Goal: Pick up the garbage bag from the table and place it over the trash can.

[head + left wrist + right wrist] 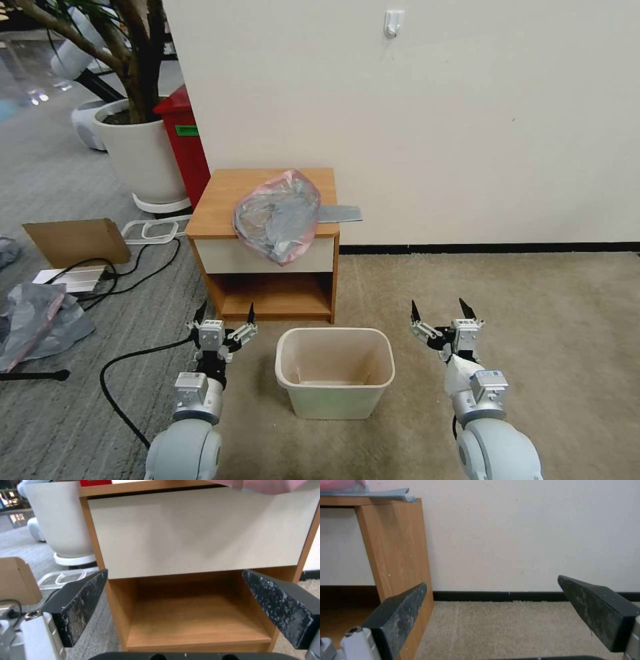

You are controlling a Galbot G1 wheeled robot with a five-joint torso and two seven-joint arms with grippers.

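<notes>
A crumpled grey bag [279, 215] with a pink band lies on the wooden table [220, 203] against a white wall, spilling over the front edge onto the white drawer. A flat grey sheet [340, 213] pokes out from under the bag past the table's right side. On the carpet in front of the table stands an open beige bin [335, 373]. The left hand [224, 313] and right hand [441, 309] hover low on either side of the bin, both with fingers spread and holding nothing.

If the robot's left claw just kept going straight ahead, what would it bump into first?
Most likely the table: the open left gripper faces its shelf gap, so it would probably enter there and meet the back, though depth is unclear.
</notes>
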